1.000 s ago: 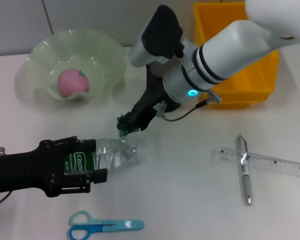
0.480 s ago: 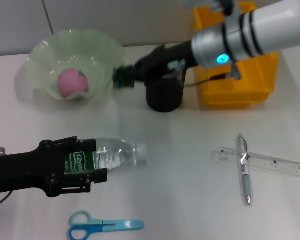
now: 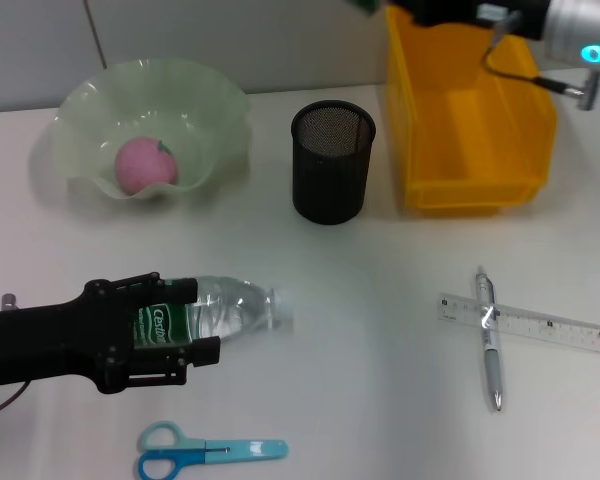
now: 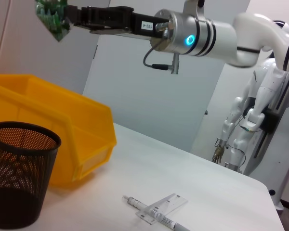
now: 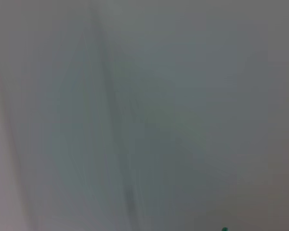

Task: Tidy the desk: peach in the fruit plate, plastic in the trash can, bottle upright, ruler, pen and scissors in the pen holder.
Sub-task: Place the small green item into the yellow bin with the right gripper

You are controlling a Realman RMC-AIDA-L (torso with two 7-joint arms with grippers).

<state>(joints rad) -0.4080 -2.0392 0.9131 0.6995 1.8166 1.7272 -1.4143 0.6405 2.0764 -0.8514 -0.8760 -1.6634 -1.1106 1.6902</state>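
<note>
Left claw (image 3: 170, 335) clamped round lying bottle (image 3: 215, 310) on worktop (image 3: 380, 330). Right claw (image 4: 70, 17) pinching green plastic (image 4: 52, 18) above yellow bin (image 3: 470, 110) (peach (image 3: 143, 163) sits in plate (image 3: 90, 105)).

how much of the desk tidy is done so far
Done: the peach sits in the fruit plate. In hand: the right gripper holds the green plastic high by the yellow bin; the left gripper clamps the lying bottle. Left: ruler, pen and scissors lie outside the pen holder.
</note>
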